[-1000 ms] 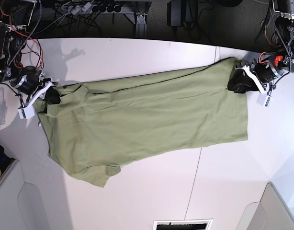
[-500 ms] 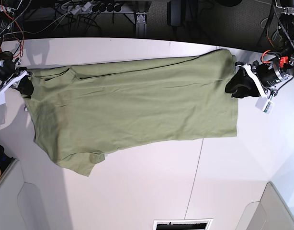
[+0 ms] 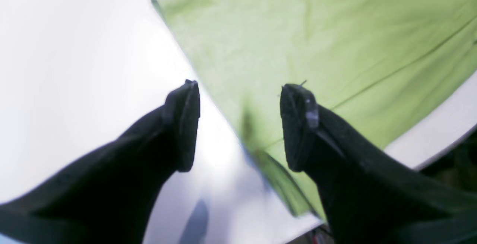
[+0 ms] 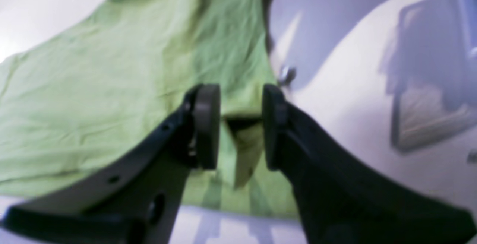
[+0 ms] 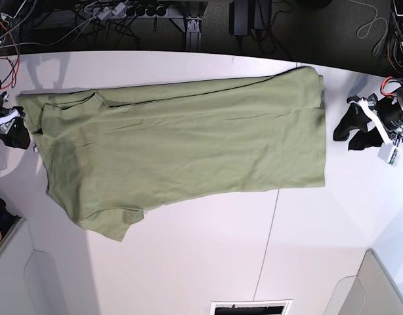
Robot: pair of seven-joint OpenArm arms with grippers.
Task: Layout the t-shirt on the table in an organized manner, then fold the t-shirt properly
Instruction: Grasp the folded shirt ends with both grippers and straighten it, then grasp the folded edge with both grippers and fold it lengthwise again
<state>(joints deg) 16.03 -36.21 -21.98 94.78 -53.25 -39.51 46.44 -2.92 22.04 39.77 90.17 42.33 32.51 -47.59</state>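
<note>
Left gripper (image 5: 356, 131), right of frame in the base view: jaws wide apart, holding nothing, clear of the cloth and just beside its hem edge. In its wrist view the black fingers (image 3: 298, 124) straddle bare tabletop and the shirt's corner without touching either.

Right gripper (image 4: 234, 124), at the far left edge of the base view: jaws partly apart, nothing between the pads; raised clear of the cloth.

T-shirt (image 5: 182, 147): olive-green, matte, lightly creased, spread lengthwise across the upper half of the white table (image 5: 208, 262), one sleeve pointing lower left. A thin dark seam (image 5: 268, 243) crosses the smooth tabletop.
</note>
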